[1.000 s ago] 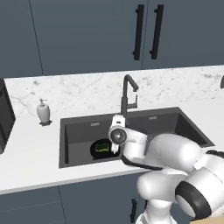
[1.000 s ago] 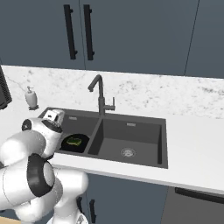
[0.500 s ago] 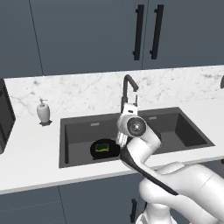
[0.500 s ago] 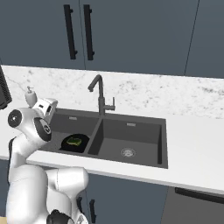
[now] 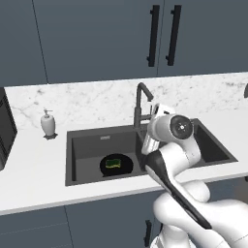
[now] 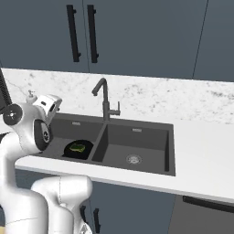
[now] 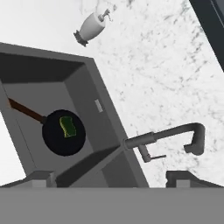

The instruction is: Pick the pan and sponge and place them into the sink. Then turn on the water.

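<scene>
The black pan [image 5: 116,165] lies flat in the left basin of the dark sink [image 5: 87,144], and the yellow-green sponge [image 5: 114,162] rests on it. From the right base view, pan [image 6: 78,149] and sponge [image 6: 77,147] sit in the same basin. Seen from the hand, the pan [image 7: 63,132] carries the sponge [image 7: 68,126], its reddish handle [image 7: 25,111] pointing toward the basin's wall. My gripper [image 7: 111,178] is open and holds nothing, hovering above the sink near the dark faucet [image 7: 175,133] with its side lever [image 7: 153,156]. No water is running.
A white soap dispenser [image 5: 47,123] stands on the marble counter [image 5: 97,104] left of the sink. A dark appliance [image 5: 5,128] sits at the far left edge. Blue cabinets with black handles [image 5: 154,36] hang above. The right basin [image 6: 137,148] holds only its drain.
The hand has risen from just above the pan and swung right toward the faucet. The jaws stayed open. Pan and sponge have not moved.
</scene>
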Tool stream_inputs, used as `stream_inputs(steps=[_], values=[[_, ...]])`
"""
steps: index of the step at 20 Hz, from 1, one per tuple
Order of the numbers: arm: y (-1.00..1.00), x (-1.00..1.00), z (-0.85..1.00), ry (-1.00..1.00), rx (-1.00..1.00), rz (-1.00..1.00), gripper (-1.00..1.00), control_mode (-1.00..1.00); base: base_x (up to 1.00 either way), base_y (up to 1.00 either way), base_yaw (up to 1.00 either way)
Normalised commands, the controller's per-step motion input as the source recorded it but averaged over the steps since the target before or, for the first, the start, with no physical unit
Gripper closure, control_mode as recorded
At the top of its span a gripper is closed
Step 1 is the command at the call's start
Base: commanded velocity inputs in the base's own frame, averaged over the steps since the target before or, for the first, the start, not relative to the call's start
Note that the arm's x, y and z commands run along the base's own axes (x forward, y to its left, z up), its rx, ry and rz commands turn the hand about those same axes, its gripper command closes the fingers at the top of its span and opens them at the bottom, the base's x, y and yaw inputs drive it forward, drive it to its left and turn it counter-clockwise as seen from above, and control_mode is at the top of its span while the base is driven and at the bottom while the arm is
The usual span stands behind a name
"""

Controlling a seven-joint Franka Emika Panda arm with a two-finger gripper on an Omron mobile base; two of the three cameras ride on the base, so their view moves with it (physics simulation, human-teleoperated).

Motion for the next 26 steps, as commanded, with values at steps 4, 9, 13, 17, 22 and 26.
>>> stream_inputs(steps=[4,9,13,17,22,26], values=[[-0.74,-0.08,0.0,0.06,0.2,0.0,-1.0,-1.0,0.0,0.0,0.0],[-0.78,-0.01,0.0,0.01,0.24,0.0,-1.0,-1.0,0.0,0.0,0.0],[-0.74,0.0,0.0,0.08,0.31,0.0,-1.0,-1.0,0.0,0.0,0.0],[-0.72,0.02,0.0,0.11,0.33,0.0,-1.0,-1.0,0.0,0.0,0.0],[-0.49,0.2,-0.05,0.03,0.32,0.07,-1.0,-1.0,0.0,0.0,0.0],[-0.21,0.44,-0.04,0.0,0.19,0.05,-1.0,-1.0,0.0,0.0,0.0]])
